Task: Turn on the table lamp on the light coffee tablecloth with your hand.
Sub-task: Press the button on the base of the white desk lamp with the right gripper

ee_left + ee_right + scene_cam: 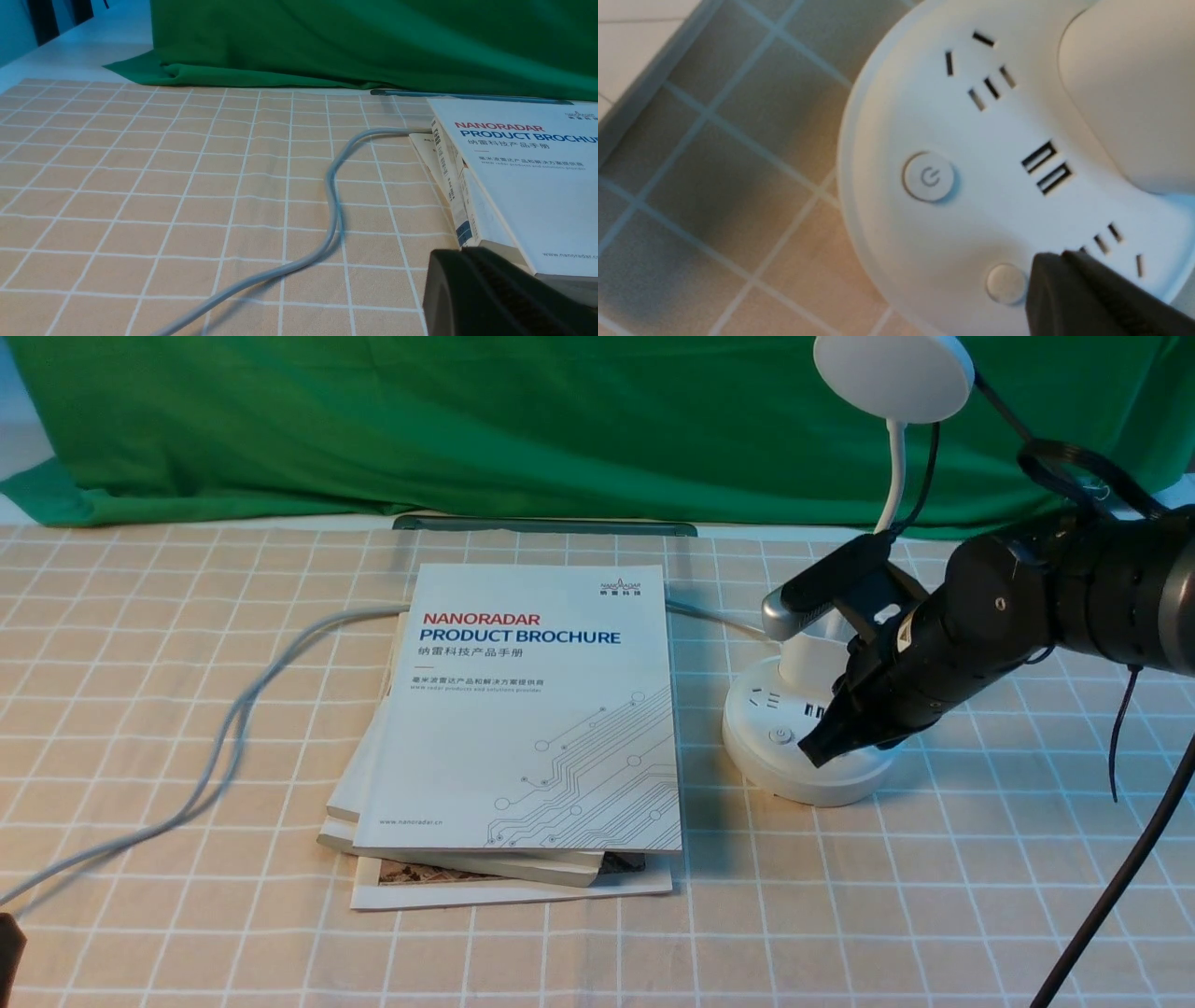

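The white table lamp stands at the right of the light coffee tablecloth (140, 691), with its disc head (893, 375) up on a curved gooseneck and its round base (775, 747) bearing sockets. The base fills the right wrist view, with a power-symbol button (929, 177) and a plain round button (1006, 283). My right gripper (817, 751), the hand, is shut and empty, its tip low over the base. In the right wrist view its tip (1052, 266) sits right beside the plain button. My left gripper (460, 261) is shut, held up near the brochure stack.
A stack of brochures (532, 728) lies left of the lamp base. A grey cable (224, 737) runs across the cloth from under the stack to the front left. A green backdrop cloth (467, 420) hangs behind. A black cable (1111, 887) hangs at the right.
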Controlling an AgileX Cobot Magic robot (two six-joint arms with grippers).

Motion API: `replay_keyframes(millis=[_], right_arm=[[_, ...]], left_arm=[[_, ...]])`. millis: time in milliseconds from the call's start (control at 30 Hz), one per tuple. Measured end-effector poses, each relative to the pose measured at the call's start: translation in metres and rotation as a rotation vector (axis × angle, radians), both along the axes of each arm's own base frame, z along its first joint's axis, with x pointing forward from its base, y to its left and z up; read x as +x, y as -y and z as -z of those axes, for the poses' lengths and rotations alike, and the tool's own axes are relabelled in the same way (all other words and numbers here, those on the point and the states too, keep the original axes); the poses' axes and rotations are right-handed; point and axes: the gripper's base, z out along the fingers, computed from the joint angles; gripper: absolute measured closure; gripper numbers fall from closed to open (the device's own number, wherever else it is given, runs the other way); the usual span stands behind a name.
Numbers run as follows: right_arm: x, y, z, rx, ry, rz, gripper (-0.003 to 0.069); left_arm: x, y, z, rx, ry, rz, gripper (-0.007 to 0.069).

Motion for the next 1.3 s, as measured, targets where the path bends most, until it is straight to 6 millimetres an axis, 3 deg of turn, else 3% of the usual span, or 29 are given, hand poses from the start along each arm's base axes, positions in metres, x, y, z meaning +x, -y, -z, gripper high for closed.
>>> replay_keyframes(millis=[1300], right_arm=[[0.002, -0.003, 0.015, 0.042, 0.026, 0.018, 0.0629]], left_arm=[[0.0, 0.0, 0.0, 0.0, 0.0, 0.0, 0.0603]])
